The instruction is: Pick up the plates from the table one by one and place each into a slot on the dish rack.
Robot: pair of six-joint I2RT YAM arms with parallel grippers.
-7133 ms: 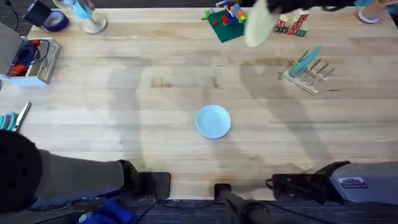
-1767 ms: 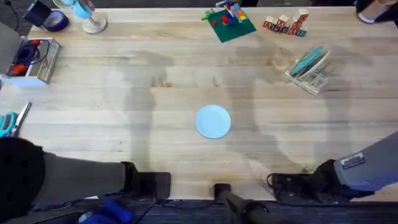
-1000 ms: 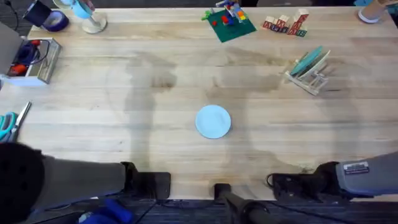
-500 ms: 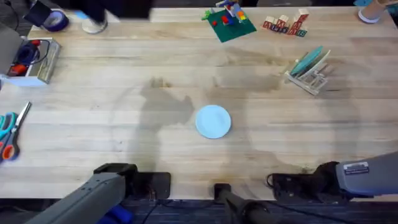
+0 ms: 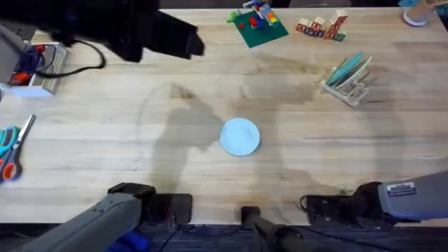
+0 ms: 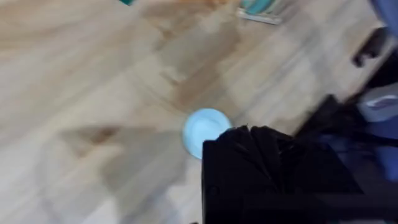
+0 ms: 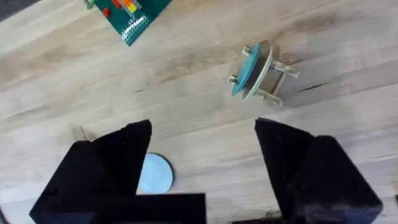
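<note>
The broad pale wooden plank worktop point(image 5: 105, 133) spread wide, and the left arm rose dark and large across its far left. Over at the far right, the small pale pegged wooden dish rack point(image 5: 348, 85) stood with two plates upright in it, a teal plate point(image 7: 250, 67) against a paler one. The small round light blue plastic plate point(image 5: 240, 136) lay flat mid-worktop, alone. It looked light, stiff and slick, and lying flush it probably called for a pinch across the rim. The right hand point(image 7: 202, 152), fingers spread wide and empty, hung well above, the plate near its one finger. The left hand's point(image 6: 261, 180) fingers were shut; the plate sat just beside it.
</note>
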